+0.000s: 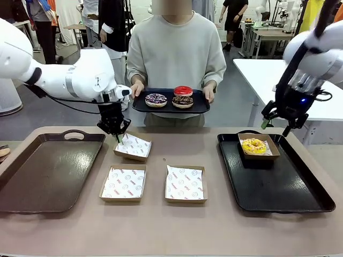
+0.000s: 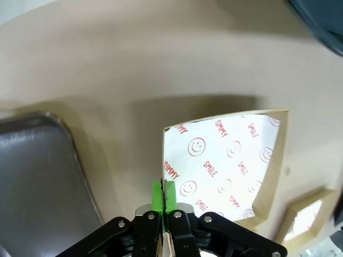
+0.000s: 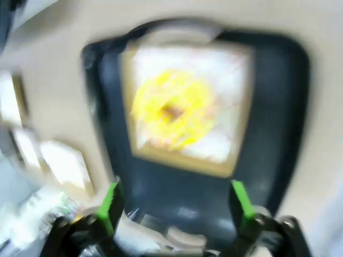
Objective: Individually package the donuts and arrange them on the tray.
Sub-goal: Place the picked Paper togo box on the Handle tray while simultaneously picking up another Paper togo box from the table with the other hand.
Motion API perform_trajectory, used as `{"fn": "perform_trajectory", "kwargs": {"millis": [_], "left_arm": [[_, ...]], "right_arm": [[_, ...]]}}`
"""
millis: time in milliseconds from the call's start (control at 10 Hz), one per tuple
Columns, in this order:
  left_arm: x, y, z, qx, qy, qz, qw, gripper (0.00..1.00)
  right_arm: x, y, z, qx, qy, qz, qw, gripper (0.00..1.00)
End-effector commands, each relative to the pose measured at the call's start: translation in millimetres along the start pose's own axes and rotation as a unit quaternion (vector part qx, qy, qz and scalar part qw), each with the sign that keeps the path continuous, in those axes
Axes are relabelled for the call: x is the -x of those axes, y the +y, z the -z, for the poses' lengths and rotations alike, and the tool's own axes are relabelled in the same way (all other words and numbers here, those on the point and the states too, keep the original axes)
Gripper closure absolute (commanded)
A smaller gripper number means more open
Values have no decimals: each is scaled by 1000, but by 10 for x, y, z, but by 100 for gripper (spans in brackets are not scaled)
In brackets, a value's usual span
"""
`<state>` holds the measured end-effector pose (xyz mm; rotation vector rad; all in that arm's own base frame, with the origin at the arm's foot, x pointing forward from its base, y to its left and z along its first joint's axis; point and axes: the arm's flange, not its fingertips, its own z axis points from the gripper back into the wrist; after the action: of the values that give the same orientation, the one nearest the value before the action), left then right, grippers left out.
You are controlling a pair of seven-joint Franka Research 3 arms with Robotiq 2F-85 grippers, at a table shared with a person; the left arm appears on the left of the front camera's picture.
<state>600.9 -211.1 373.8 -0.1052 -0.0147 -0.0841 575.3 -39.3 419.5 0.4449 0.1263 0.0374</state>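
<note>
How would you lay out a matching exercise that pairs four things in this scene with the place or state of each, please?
Column one:
1. yellow donut
2. red donut
3. left jaws
4. right jaws

Column two:
A. open, above the black tray
B. on the serving tray that the person holds
C. in a box on the black tray
D. shut on the edge of a paper-lined box

Pairs: 1-C; 2-B; 3-D; 4-A
</note>
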Motion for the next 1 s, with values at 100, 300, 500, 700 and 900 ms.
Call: {"fn": "perform_trajectory", "kwargs": {"millis": [100,300,500,700,900], "left_arm": [[270,-40,-801,2,-16,-11,1000,100],[227,-161,-1123,-1,-28,-17,999,100],[174,-314,-1420,-9,-43,-30,999,100],[87,-441,-1555,-11,-53,-47,997,100],[-17,-548,-1559,-9,-57,-55,997,100]], "right_arm": [[527,-437,-605,-207,55,-68,975,0],[666,-841,-844,-329,39,-84,940,0],[920,-1254,-969,-403,-11,-78,912,0],[1135,-1552,-970,-425,-72,-35,902,0],[1307,-1723,-909,-419,-125,21,899,0]]}}
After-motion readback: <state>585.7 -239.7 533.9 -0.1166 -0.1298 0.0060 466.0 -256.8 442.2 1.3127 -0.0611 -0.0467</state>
